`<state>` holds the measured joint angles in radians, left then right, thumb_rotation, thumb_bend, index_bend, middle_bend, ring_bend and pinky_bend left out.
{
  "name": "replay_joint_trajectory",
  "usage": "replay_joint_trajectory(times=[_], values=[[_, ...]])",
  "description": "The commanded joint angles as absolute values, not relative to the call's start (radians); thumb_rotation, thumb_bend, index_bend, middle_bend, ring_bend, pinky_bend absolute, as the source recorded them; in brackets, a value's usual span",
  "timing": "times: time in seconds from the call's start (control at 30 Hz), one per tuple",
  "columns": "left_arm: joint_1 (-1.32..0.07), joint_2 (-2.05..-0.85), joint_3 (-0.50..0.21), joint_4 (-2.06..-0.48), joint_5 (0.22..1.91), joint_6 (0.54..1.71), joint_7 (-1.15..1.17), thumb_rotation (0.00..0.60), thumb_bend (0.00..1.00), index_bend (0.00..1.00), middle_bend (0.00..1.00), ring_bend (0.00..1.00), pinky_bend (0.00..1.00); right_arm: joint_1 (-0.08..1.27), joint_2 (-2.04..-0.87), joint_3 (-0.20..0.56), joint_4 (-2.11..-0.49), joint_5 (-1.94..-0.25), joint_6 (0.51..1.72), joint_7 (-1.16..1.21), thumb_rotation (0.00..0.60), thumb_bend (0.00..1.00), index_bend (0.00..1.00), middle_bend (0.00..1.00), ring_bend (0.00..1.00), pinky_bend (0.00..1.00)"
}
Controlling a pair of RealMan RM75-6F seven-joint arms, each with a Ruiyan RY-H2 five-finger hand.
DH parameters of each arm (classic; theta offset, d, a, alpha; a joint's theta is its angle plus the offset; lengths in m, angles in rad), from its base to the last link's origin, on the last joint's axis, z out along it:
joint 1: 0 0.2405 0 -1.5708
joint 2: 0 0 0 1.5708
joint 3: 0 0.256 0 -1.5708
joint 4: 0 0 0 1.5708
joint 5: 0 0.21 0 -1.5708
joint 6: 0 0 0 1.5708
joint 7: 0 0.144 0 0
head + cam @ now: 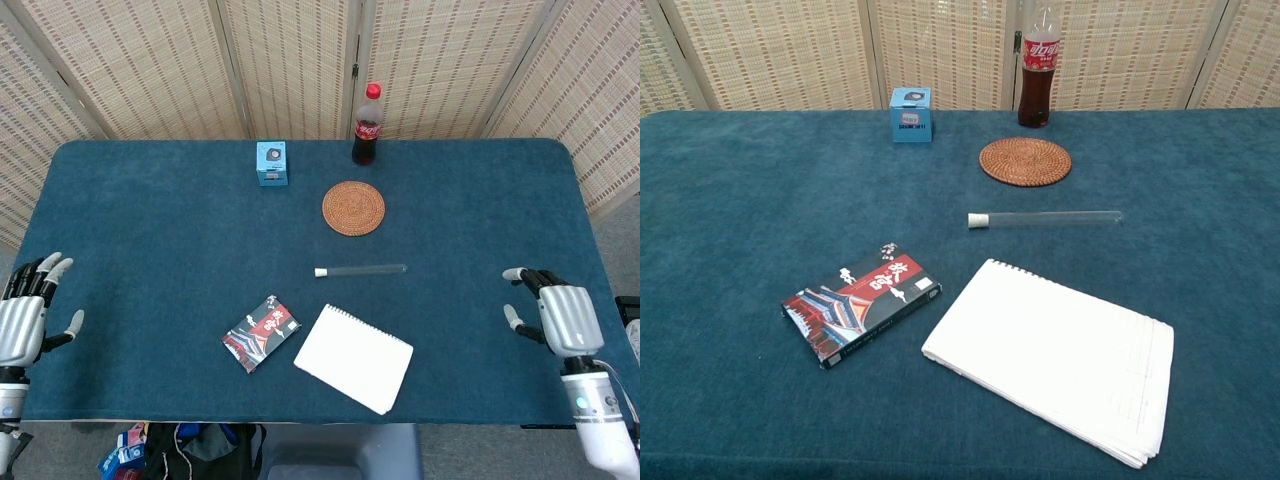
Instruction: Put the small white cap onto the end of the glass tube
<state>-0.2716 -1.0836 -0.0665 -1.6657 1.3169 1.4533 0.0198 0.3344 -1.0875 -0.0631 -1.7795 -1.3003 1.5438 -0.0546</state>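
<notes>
Blue cloth covers the table (480,200) where I park both arms at the near corners, well apart from the work. My right hand (562,318) and left hand (22,320) hover with fingers apart, holding nothing, which I read as the job finished. The glass tube (1050,217) lies flat mid-table, just beyond the white notepad (1055,355), the small white cap (978,220) seated on its left end.
</notes>
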Motion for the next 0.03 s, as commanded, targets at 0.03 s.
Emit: replay_joint_trajectory(times=[0.03], values=[[-0.237, -1.094, -0.052, -1.698, 1.362, 1.504, 0.056, 0.6, 0.36, 0.12, 0.0, 0.0, 0.0, 0.25, -1.065, -0.098, -1.803, -1.359, 1.627, -0.062, 0.6, 0.31, 0.33, 0.38, 0.31, 0.47]])
